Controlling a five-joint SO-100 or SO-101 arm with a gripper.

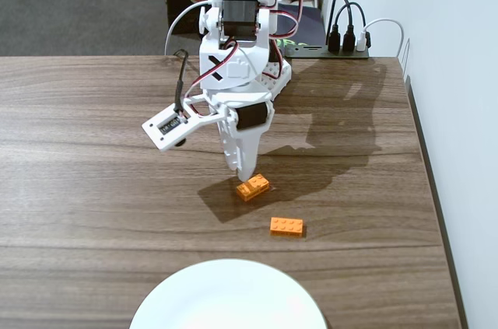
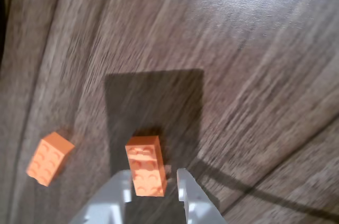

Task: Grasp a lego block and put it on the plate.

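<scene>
A: What's the surface?
B: Dark brown wood-grain surface [image 1: 93,189], matte, streaky grain running lengthwise. A hard-edged shadow falls under the arm.

A: Arm?
B: White plastic arm [image 1: 237,64] with black servos, red and black wiring. It is tipped down over the nearer-to-base brick.

A: Gripper state?
B: The gripper [image 2: 153,181] has its jaws apart. In the wrist view two pale grey tapered fingers [image 2: 119,195] straddle the lego block [image 2: 145,166], one on each long side. There is a slim gap on the right; on the left I cannot tell if it touches. Not clamped.

A: Block details?
B: Small orange rectangular brick, glossy plastic, two rows of round studs on top, crisp edges. It lies flat on the wood, angled a bit in the fixed view [image 1: 253,187], right below the gripper tip.

A: Second one?
B: The other orange brick [image 1: 286,225] has the same shape and colour and lies flat. In the fixed view it sits closer to the plate and slightly right; in the wrist view [image 2: 48,158] it is off to the left, well clear of the fingers.

A: Plate?
B: The plate [image 1: 226,298] is round, plain white, smooth, cut off by the bottom edge of the fixed view. Much wider than either brick. Both bricks are off it, on bare wood.
</scene>
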